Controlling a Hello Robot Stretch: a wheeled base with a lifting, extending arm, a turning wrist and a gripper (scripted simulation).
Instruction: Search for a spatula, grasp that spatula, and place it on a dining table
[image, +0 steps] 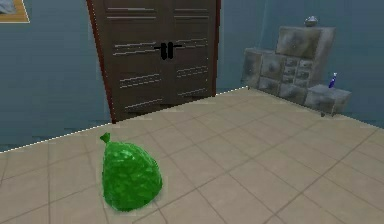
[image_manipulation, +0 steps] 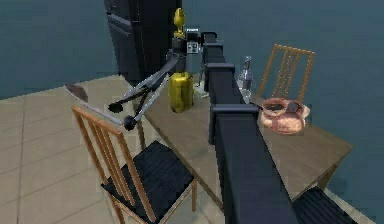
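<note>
Carefully: bring gripper (image_manipulation: 120, 114) from frame's left in over brown wooden dining table (image_manipulation: 300, 160), skirting yellow-olive bottle (image_manipulation: 180, 90); it holds grey-brown flat blade (image_manipulation: 76, 91).

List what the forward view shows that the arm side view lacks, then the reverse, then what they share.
Forward view: a dark double door, a green bag on the floor, and a grey stepped cabinet by the wall.
Arm side view: the robot's arm, a wooden table bearing a yellowish bottle, a clear bottle and a copper-coloured bowl, a near chair, a far chair, and a tall dark cabinet.
Shared: beige tiled floor and blue walls.
</note>
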